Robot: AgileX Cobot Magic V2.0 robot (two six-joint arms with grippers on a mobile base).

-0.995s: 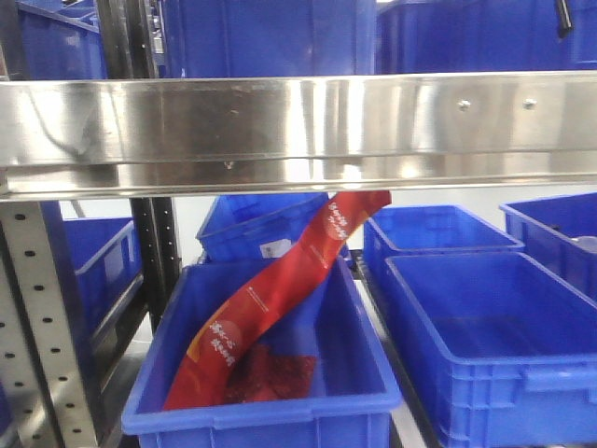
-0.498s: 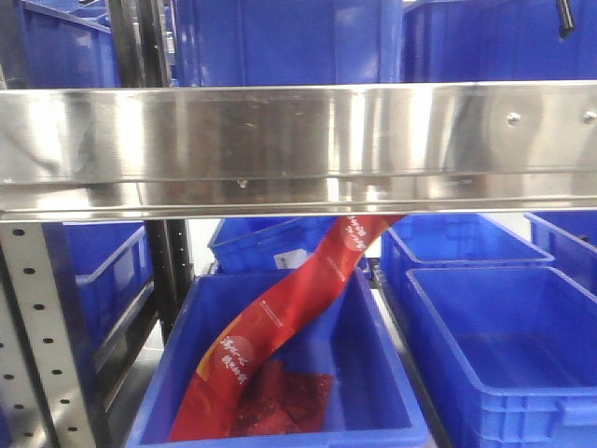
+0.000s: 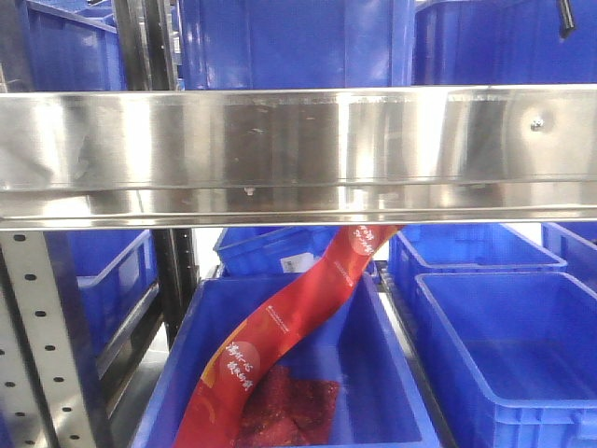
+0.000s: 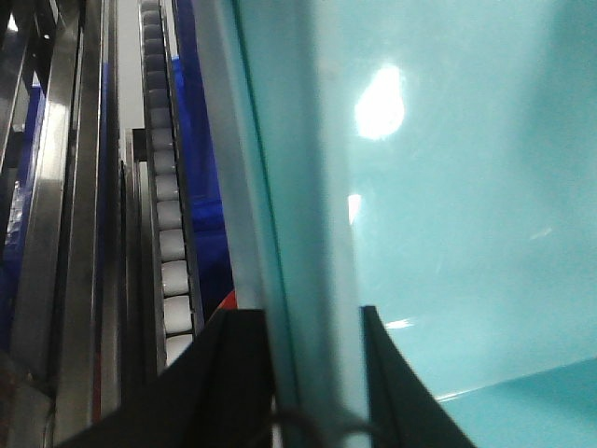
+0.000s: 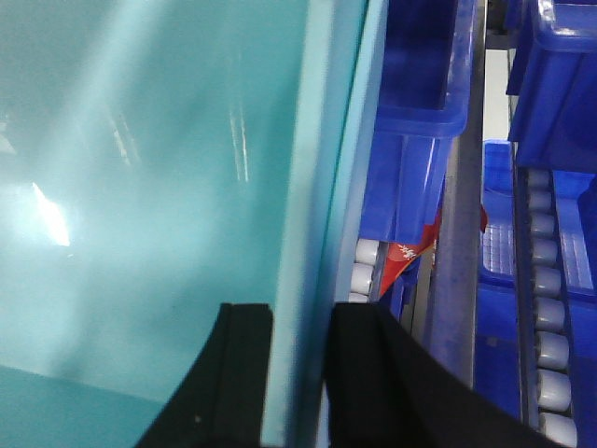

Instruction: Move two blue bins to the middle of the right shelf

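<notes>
Since one second ago the front view has slid rightward and slightly down: the polished steel shelf beam sits lower in frame, and the blue plastic bin holding a long red snack packet has drifted toward the lower right. We read this as the base or camera moving, not the shelf contents.

Left gripper: its dark fingers straddle the rim of a pale teal-looking bin wall, pinching it. Right gripper: likewise clamped across the rim of a teal-looking wall. The teal tint is the bin's own colour; we judge this is one light blue bin carried between both arms, though we cannot tell if a second is nested inside.

The carried bin is held close to the rack, with a white roller track at its left and blue shelf bins beyond its right.

Progress: bin is in hand and not yet placed. Remaining: reach the right shelf's middle level, set down, release.
</notes>
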